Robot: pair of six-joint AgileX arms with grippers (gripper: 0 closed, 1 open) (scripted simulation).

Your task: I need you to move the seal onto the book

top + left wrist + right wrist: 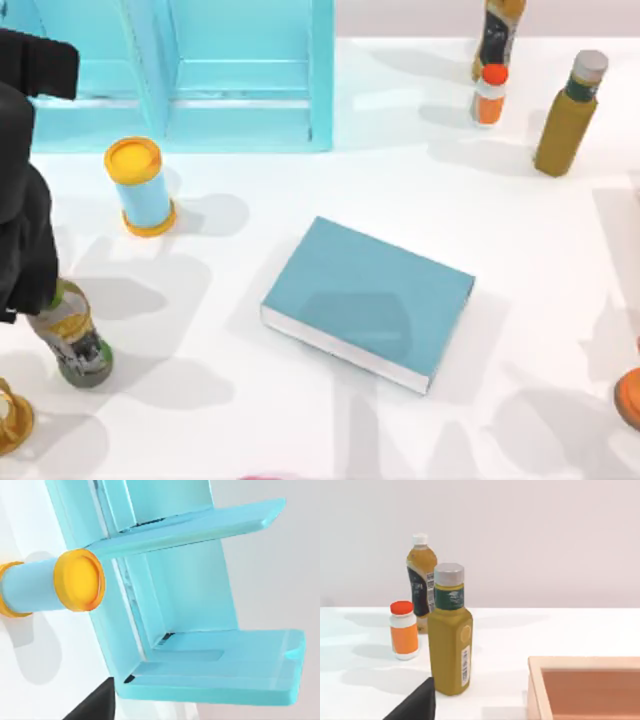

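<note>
Jaws on both arms: I cannot tell whether they are released or clenched, since just a dark wedge of the left gripper [97,706] and of the right gripper [417,705] edges into each wrist view. The seal is hard to place; a pink-red sliver [268,477] at the near edge of the bench [200,420] may be its knob. Just beyond it the book [368,300] lies flat mid-bench, cover bare. The left arm [22,220] sits at the left edge, near the yellow-lidded can [140,187], its camera facing the cabinet [200,645]; the right wrist faces the olive bottle [450,635] far right. To do this well, I judge: descend straight over the seal, grip it squarely, lift above the book's near edge, and set it upright mid-cover.
</note>
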